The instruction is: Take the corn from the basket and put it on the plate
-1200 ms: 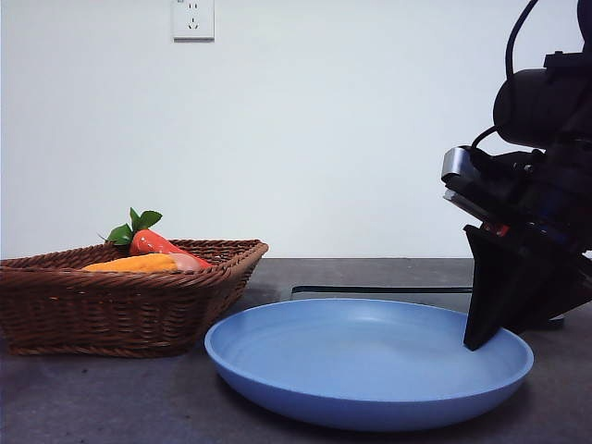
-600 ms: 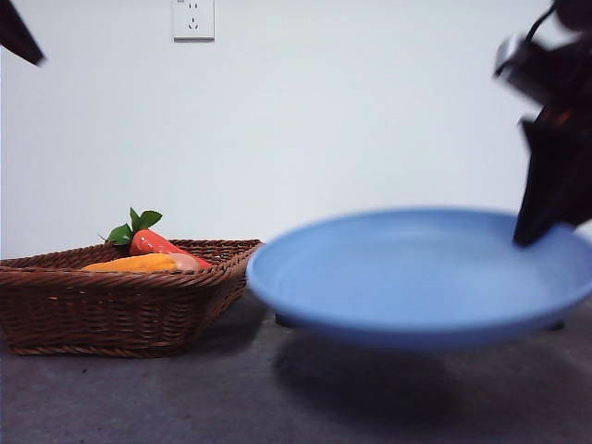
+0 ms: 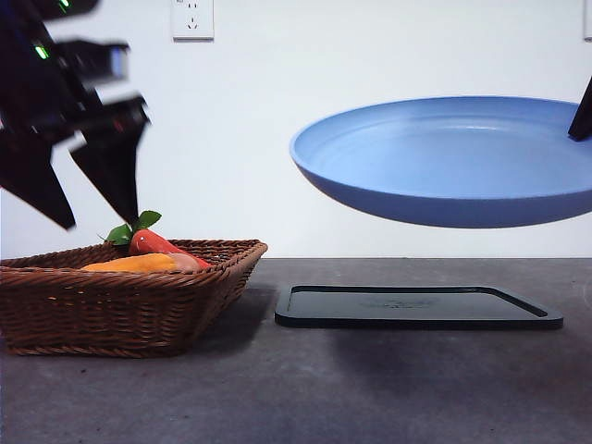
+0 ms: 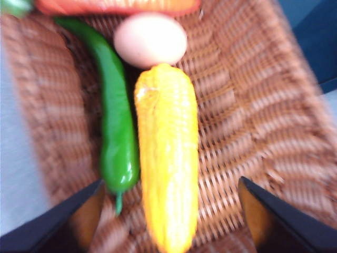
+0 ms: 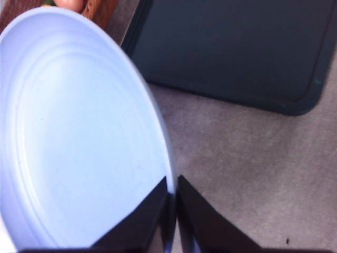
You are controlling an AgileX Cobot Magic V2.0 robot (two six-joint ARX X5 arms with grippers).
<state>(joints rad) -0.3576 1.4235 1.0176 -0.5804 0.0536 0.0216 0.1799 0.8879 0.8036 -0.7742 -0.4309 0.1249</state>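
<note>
Right now the left gripper hangs above the basket, its fingers spread wide, touching nothing. In the left wrist view the corn lies flat on the wicker floor of the basket, lined up between the two open fingers. Just beside it along one flank lies a green pepper, and a pinkish egg sits at the cob's one end, touching or nearly so. A carrot lies across the far side, beyond the egg; from the front its green leaves poke up over the basket rim.

The right gripper has its fingers pinched narrow on the rim of the plate, one finger inside the rim and one outside. The plate is held up in the air, tilted, well clear of the surface. Under it, a flat black tray rests on the surface, near the basket.
</note>
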